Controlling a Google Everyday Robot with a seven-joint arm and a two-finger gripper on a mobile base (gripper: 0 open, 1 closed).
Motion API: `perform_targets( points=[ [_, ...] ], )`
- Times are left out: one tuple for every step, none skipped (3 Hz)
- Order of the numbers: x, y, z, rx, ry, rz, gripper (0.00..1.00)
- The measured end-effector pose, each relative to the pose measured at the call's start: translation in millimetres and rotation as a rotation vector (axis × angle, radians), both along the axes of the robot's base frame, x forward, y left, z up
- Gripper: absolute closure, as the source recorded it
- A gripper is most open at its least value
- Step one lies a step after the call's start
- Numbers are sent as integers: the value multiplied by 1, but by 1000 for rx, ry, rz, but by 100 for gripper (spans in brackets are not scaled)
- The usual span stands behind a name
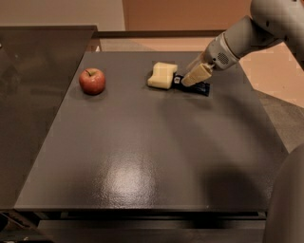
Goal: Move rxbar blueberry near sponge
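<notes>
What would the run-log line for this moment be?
gripper: over rxbar blueberry | rxbar blueberry: lying right beside sponge | apple: apart, left of sponge

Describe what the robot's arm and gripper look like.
The arm is smooth, rounded pale-grey shells, with a dotted circular grille near the wrist. The gripper, over the rxbar blueberry beside the sponge, is cream-tan and tapered. No cables show.

A glossy dark grey table (142,166) fronts a tan wall (185,14), the end effector (188,81) over its far right part.
</notes>
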State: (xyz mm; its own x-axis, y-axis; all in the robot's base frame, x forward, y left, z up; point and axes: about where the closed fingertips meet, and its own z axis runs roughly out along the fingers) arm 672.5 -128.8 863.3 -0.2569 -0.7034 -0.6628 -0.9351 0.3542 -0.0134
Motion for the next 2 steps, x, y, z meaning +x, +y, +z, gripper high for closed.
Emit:
perform_targets(
  points=[
    [0, 2, -2, 1, 3, 3, 0],
    [0, 2, -2, 1, 3, 3, 0]
  ],
)
